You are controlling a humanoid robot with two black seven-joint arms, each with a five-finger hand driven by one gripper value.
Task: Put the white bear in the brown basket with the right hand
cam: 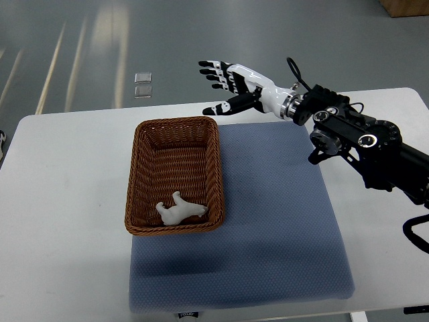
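Observation:
The white bear [179, 210] lies on its side inside the brown wicker basket [214, 168], near the basket's front wall. My right hand [224, 84] is raised above the table's far edge, beyond the basket's back right corner, well apart from the bear. Its fingers are spread and hold nothing. The black right arm [365, 144] comes in from the right edge. The left arm does not show.
The basket stands on the left part of a blue-grey mat [275, 221] on a white table [64, 201]. Beyond the table's far edge there is grey floor with two small clear objects [142, 85].

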